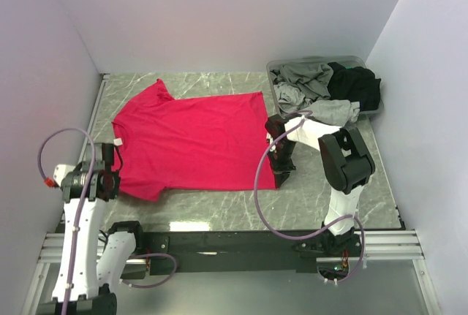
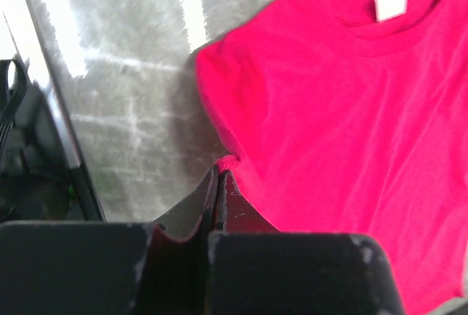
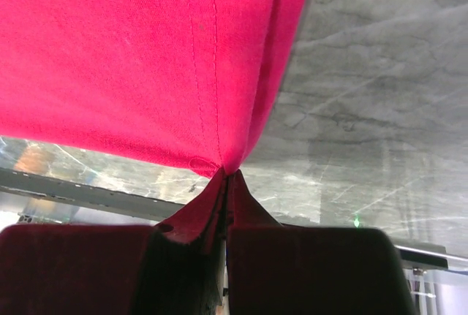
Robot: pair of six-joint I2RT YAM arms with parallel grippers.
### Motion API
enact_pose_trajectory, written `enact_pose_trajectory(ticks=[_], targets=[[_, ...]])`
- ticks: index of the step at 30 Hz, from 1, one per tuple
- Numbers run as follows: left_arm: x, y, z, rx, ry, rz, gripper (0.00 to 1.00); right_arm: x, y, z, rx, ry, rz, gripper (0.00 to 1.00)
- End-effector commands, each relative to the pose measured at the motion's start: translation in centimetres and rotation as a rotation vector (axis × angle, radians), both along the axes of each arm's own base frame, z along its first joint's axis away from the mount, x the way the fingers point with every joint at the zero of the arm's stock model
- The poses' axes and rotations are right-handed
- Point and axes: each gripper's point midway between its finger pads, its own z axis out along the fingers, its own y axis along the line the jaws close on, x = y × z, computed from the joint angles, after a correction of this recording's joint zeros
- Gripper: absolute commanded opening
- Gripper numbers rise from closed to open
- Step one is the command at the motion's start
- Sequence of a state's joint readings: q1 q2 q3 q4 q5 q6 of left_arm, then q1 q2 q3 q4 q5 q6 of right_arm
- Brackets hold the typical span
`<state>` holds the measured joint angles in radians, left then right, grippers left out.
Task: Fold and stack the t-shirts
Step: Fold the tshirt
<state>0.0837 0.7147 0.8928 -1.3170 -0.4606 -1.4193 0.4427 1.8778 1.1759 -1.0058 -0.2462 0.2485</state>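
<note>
Only overhead shows the tub (wrist views: red t-shirt pinched).

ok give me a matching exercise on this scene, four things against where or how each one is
1 red t-shirt
2 grey and black shirts
3 left end effector
4 right end effector

a heaped in the tub
b shut on the hem corner
c spread on the table
d shut on a sleeve edge

Pairs: 1-c, 2-a, 3-d, 4-b
</note>
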Motion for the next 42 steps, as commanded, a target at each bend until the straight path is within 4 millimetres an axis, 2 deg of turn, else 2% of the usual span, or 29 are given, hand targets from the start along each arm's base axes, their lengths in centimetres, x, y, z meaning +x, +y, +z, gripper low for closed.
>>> enact_pose_trajectory(ticks=[1, 4, 10, 11, 13, 18, 19, 21, 22, 25, 32, 36, 42], targets=[[3.3, 1.1, 2.3, 0.107, -0.031, -0.113, 0.00, 0.9, -0.2, 2.0, -0.025, -0.060, 0.000, 0.00], [6.5, 1.0, 3.4, 0.143, -0.069, -0.211, 0.00, 1.7, 0.0, 2.6, -0.025, -0.084, -0.016, 0.00], [10.8, 0.0, 4.0, 0.181, -0.070, -0.369, 0.00, 3.6, 0.1, 4.1, -0.038, -0.131, -0.046, 0.00], [11.9, -0.2, 4.6, 0.192, -0.105, -0.388, 0.00, 4.2, -0.1, 4.4, -0.038, -0.140, -0.062, 0.00], [13.2, -0.7, 4.3, 0.197, -0.096, -0.453, 0.00, 4.9, -0.2, 4.7, -0.034, -0.150, -0.077, 0.00], [17.2, -1.6, 6.0, 0.246, -0.169, -0.557, 0.00, 7.9, -0.7, 5.6, -0.024, -0.190, -0.120, 0.00], [17.9, -1.8, 5.6, 0.247, -0.153, -0.594, 0.00, 8.3, -0.7, 5.7, -0.021, -0.196, -0.124, 0.00], [19.3, -2.1, 6.3, 0.259, -0.177, -0.617, 0.00, 9.8, -0.7, 5.9, -0.014, -0.209, -0.138, 0.00], [20.0, -2.3, 5.9, 0.262, -0.160, -0.649, 0.00, 10.3, -0.7, 5.9, -0.011, -0.213, -0.140, 0.00], [21.8, -2.6, 6.2, 0.279, -0.183, -0.697, 0.00, 11.9, -0.5, 5.8, -0.004, -0.223, -0.146, 0.00], [24.7, -2.3, 7.8, 0.340, -0.199, -0.726, 0.00, 14.7, -0.2, 5.1, 0.001, -0.236, -0.143, 0.00], [25.3, -1.6, 8.3, 0.372, -0.198, -0.689, 0.00, 15.7, -0.3, 5.0, -0.002, -0.246, -0.146, 0.00], [26.2, -1.9, 7.3, 0.359, -0.195, -0.710, 0.00, 17.2, -0.5, 4.6, -0.011, -0.257, -0.151, 0.00]])
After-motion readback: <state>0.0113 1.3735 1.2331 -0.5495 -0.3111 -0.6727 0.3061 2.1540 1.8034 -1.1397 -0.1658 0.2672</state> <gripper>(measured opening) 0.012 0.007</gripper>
